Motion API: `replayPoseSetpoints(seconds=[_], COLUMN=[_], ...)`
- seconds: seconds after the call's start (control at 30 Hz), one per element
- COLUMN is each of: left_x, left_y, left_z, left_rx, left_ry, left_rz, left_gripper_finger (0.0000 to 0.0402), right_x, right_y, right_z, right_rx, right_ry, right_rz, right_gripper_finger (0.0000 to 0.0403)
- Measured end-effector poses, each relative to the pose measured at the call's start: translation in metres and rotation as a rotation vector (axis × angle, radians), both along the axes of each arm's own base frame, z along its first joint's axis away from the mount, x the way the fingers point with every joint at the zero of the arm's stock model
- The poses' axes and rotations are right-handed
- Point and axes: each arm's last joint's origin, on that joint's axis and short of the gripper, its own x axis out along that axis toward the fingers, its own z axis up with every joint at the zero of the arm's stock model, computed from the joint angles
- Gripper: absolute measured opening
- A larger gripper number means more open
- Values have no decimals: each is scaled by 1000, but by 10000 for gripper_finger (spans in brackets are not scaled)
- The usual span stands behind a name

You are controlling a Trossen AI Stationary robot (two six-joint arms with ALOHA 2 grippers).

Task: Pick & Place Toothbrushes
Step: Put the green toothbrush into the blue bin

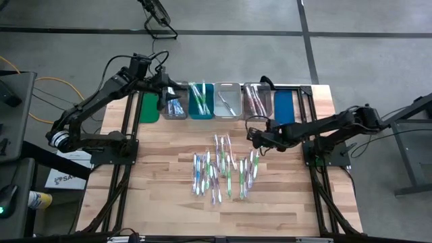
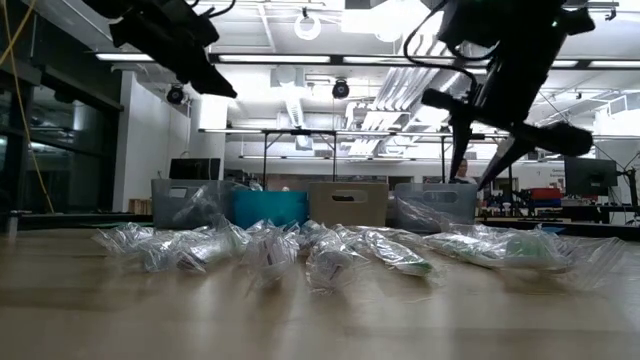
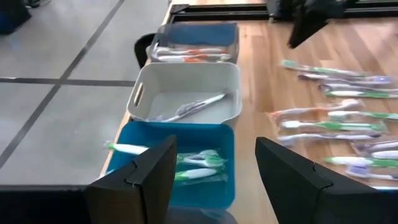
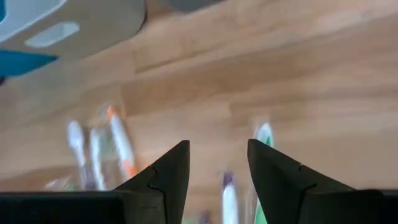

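High view: your right gripper (image 1: pixel 257 137) hangs open and empty; toothbrushes (image 1: pixel 223 169) look light, slippery-wrapped—pinch mid-handle.

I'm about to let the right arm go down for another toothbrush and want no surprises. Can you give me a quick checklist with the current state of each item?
1. Right gripper open and empty: ok, only brushes on the table below show between its fingers in the right wrist view.
2. Right gripper above the toothbrushes: ok, it hangs over the pile's upper right edge, above the table.
3. Toothbrushes left to pick: ok, many lie wrapped on the table.
4. Left gripper clear of the pile: ok, it is over the grey bin, open and empty.
5. Which bin suits the next brush: cannot tell.
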Motion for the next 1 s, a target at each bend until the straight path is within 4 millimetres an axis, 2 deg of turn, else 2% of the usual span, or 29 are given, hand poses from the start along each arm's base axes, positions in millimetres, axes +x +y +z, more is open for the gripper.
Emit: replayPoseSetpoints(seconds=[0.33,0.57,0.8,1.0], left_x=[-11,-12,-12,-12], left_y=[-15,-18,-17,-17], left_z=[5,5,5,5], left_rx=[-17,-28,-22,-25], left_ry=[14,23,21,23], left_rz=[-27,-27,-24,-24], left_gripper_finger=[214,214,214,214], right_x=[12,15,15,15], right_y=[17,27,29,29], right_z=[-36,-56,-58,-58], right_rx=[29,29,32,50], right_ry=[94,141,147,153], right_rz=[-52,-94,-88,-84], right_gripper_finger=[155,145,115,57])
